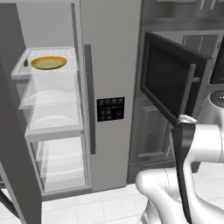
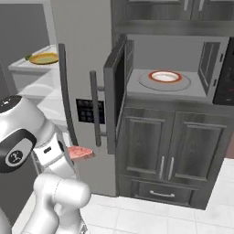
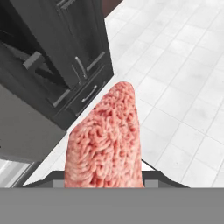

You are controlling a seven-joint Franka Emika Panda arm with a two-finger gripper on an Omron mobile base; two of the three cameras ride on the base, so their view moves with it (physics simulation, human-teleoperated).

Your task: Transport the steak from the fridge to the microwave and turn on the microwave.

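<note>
**Steak held out from the hand, between open fridge and open microwave**

The steak (image 3: 107, 142) sits in the robot's grasp: in the hand view the pinkish-red slab rises straight up from the bottom, where the fingers (image 3: 148, 178) close on its near end, and stretches out over the white tiled floor (image 3: 183, 78). In the right base view the same steak (image 2: 80, 153) sticks out sideways from the white hand, low in front of the fridge's closed right door and just left of the microwave door's lower edge, clear of both.

The fridge (image 1: 111, 65) stands with its left side open, showing clear glass shelves. A round yellow-orange plate (image 1: 48, 62) rests on the top shelf.

The microwave (image 2: 183, 68) is to the right of the fridge, set above dark wood-panelled cabinets (image 2: 173, 151). Its door (image 2: 115, 87) is swung wide open towards the fridge, with the grey bar handle on its outer face. Inside, a red-rimmed white plate sits on the grey turntable on the microwave floor, well apart from the steak.
</note>
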